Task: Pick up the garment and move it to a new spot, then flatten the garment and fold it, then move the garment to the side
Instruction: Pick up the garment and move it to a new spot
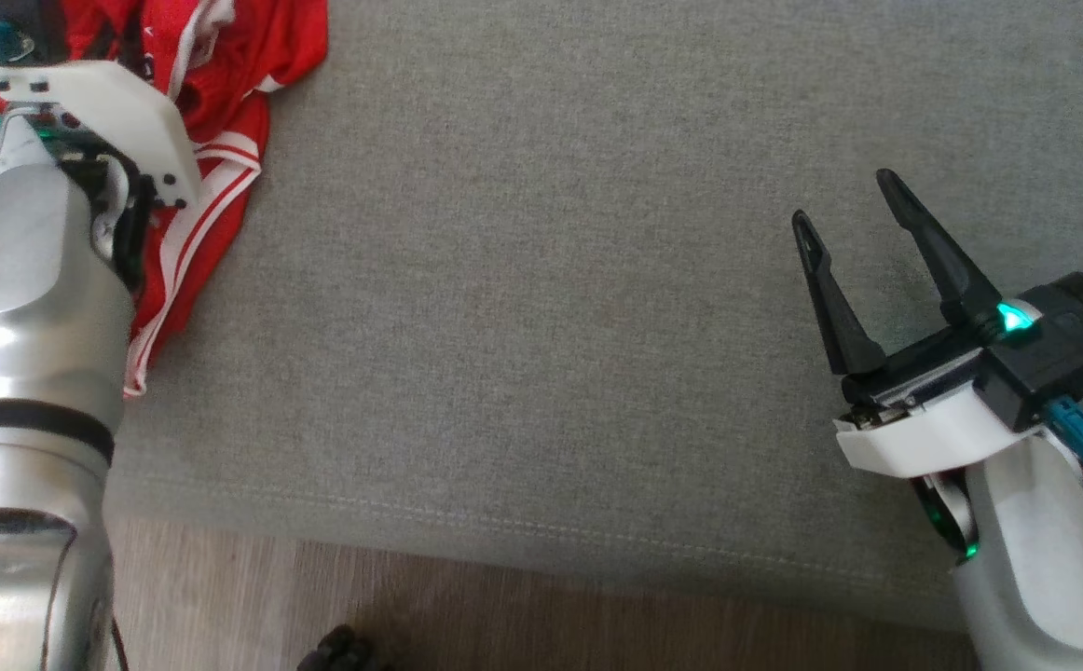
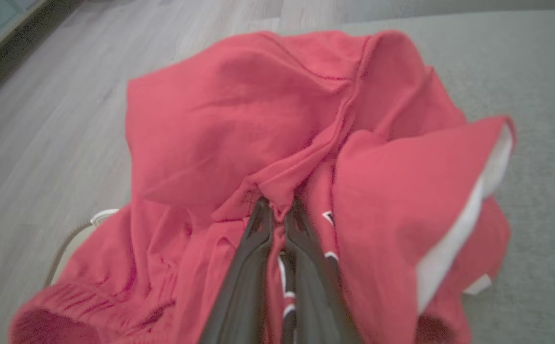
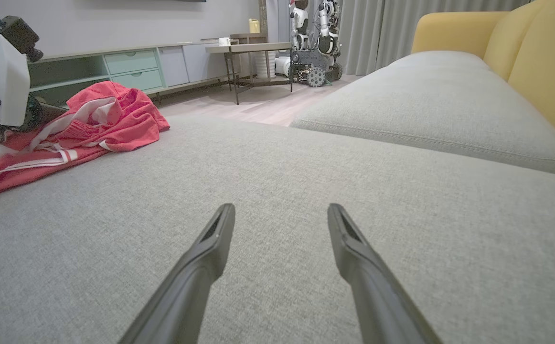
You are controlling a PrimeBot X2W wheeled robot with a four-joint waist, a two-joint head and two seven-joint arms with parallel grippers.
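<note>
1. Left gripper point(image 2: 277, 209): fingers drawn together on a raised fold of the red garment point(image 2: 239, 119). The cloth tents up to the tips in the left wrist view.
2. Right gripper point(image 1: 843, 198): fingers apart, nothing between them, hovering over the bare sofa cushion point(image 1: 551, 280).
3. Key relation: the garment lies at the cushion's far left, around the left arm. The right gripper is well apart from it, with open cushion between. We judge that the left arm does the carrying and that the new spot lies rightward across that bare stretch.
4. Long axis: in the head view a striped portion trails from the bunched mass toward the cushion's near edge.
5. Garment material: thin soft knit, red with white stripes and a white inner panel, with a gathered elastic hem at one end. It is heaped and creased, not flat. We expect it to drape and drag from a single pinch.
6. Cushion: coarse grey weave, flat, with a stitched seam along the front. The wooden floor point(image 1: 225, 596) lies below.
</note>
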